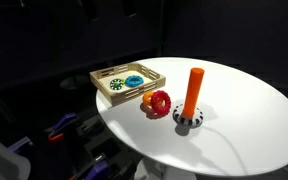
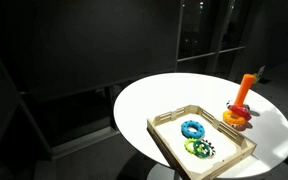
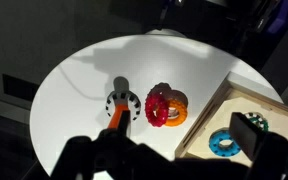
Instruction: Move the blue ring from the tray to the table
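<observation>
gripper (image 3: 174, 165) high above table (image 3: 74, 90), fingers (image 3: 84, 160) apart (seemingly)

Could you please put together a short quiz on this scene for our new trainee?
1. True or false: the blue ring lies in the tray.
2. How many rings lie in the tray? A one, B two, C three.
3. Fill in: the red ring rests on the table beside the upright orange ____.
Key: 1 true; 2 C; 3 peg.
</observation>
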Available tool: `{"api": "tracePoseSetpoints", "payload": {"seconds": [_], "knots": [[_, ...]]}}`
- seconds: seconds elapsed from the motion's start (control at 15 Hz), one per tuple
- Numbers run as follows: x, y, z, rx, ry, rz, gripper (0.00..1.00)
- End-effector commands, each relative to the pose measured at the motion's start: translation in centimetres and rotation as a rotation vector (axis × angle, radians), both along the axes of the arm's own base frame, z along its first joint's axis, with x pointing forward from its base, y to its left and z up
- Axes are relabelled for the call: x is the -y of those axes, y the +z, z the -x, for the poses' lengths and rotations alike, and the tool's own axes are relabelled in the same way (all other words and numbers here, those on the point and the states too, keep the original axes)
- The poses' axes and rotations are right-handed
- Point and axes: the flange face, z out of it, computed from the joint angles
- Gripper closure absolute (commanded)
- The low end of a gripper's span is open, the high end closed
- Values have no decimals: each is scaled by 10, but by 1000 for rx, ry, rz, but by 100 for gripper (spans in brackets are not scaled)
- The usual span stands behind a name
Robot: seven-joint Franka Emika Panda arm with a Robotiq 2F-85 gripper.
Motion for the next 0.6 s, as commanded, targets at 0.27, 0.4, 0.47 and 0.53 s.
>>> {"api": "tracePoseSetpoints", "payload": {"seconds": [0.27, 0.4, 0.47, 0.53], "knots": [[0, 1, 0, -1, 0, 0, 0], [-2, 3, -6, 3, -9, -6, 0], [-4, 4, -9, 4, -8, -7, 0], [-7, 5, -14, 5, -5, -10, 0]]}}
